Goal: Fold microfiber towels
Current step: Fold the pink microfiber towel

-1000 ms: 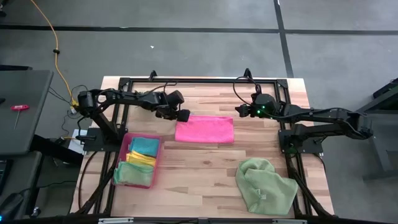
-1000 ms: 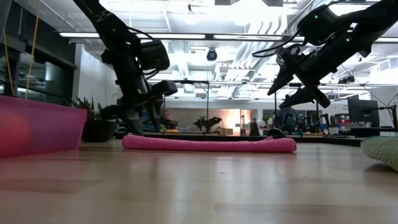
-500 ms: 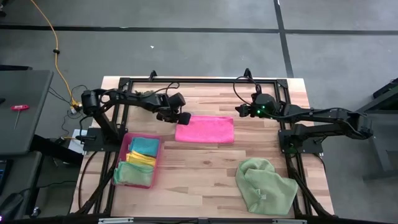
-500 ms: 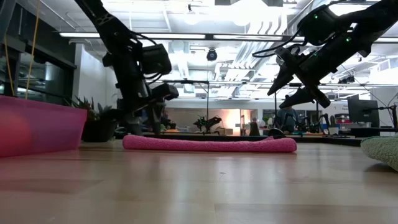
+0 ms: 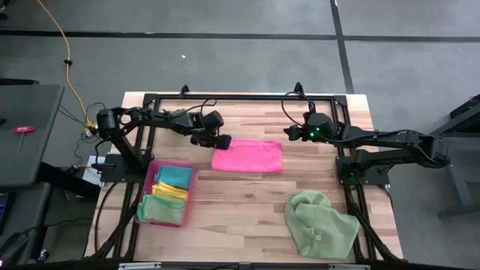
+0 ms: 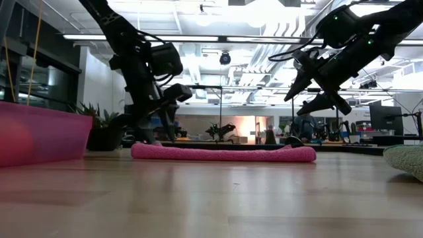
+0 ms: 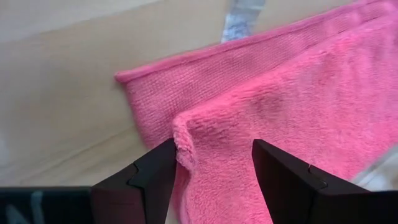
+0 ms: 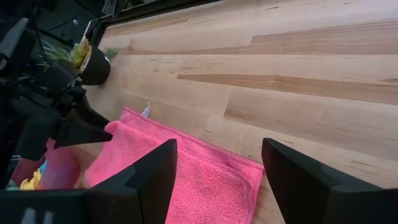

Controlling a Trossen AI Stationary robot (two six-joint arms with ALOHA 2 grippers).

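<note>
Hot pink towel [image 5: 247, 157] mid-table, folded once, more folding likely. Left gripper [image 7: 211, 168] jaws apart, straddling its corner. Right gripper [image 8: 217, 171] spread, raised nearby. Pale green towel [image 5: 319, 223] crumpled, unfolded. Others stacked in pink tray [image 5: 148, 187].

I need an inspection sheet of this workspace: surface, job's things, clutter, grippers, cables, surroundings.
Surface: wooden table.
Job's things: pink towel folded flat; pale green towel crumpled; teal towel, yellow towel in pink tray.
Clutter: potted plant.
Grippers: left gripper open, fingers astride the pink towel's corner; right gripper open, raised.
Cables: yellow cable on floor.
Surroundings: grey floor.
</note>
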